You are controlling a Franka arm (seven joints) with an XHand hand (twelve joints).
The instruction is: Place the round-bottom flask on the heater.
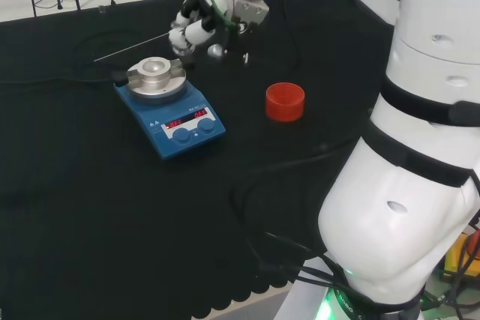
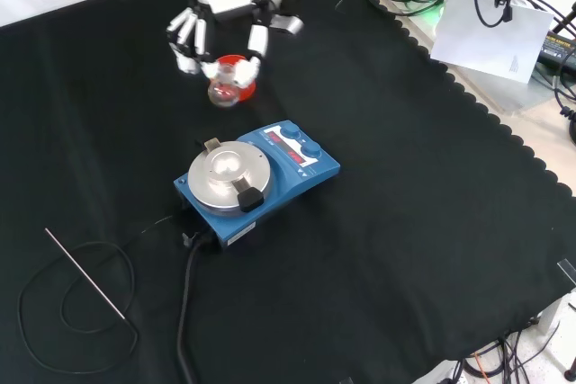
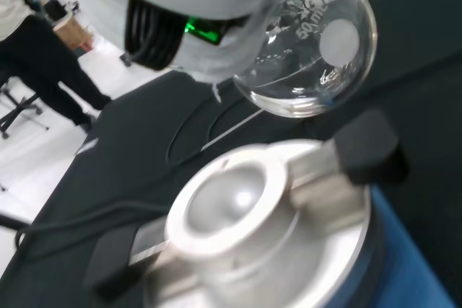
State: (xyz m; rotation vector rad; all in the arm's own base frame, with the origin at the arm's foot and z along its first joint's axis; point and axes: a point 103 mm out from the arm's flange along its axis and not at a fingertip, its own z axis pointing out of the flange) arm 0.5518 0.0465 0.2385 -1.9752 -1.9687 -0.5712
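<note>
The round-bottom flask (image 2: 223,90) hangs in the air, bulb down and neck up into the hand (image 2: 220,35), whose fingers curl round it. It is near the heater (image 2: 255,180) but not over its bowl-shaped top. Carrying across, lowering and release remain.

A clear round-bottom flask (image 3: 307,52) hangs in the air, bulb down, near the blue heater (image 2: 256,177). The heater stands flat on the black cloth, its silver bowl-shaped top bare.
</note>
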